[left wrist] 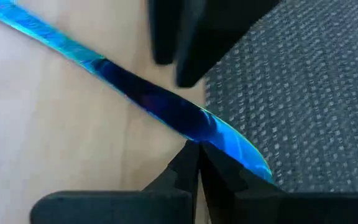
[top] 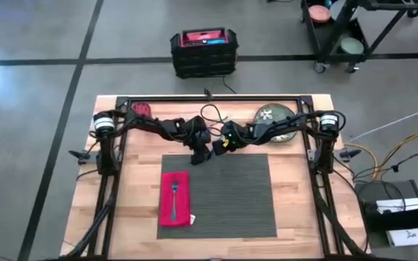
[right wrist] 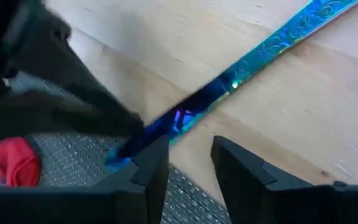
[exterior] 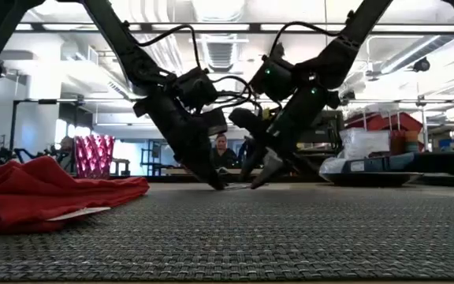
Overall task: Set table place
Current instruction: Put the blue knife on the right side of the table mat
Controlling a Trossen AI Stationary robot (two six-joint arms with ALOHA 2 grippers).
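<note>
A red cloth napkin [top: 175, 198] carries a blue fork [top: 174, 197], while an iridescent blue knife [left wrist: 166, 112] lies across the light wooden desk [top: 303, 210]. A green patterned plate [top: 276, 118] and a red faceted glass [exterior: 93, 155] sit at the far edge. A black crate [top: 204, 52] stands on the floor [top: 35, 87] beyond.

Two dark arms, matt black segmented links. Left arm [top: 158, 125] and right arm [top: 281, 127] carry looped black cables. White cylindrical base joints. Fingers [right wrist: 148, 171] black, wedge-shaped.
</note>
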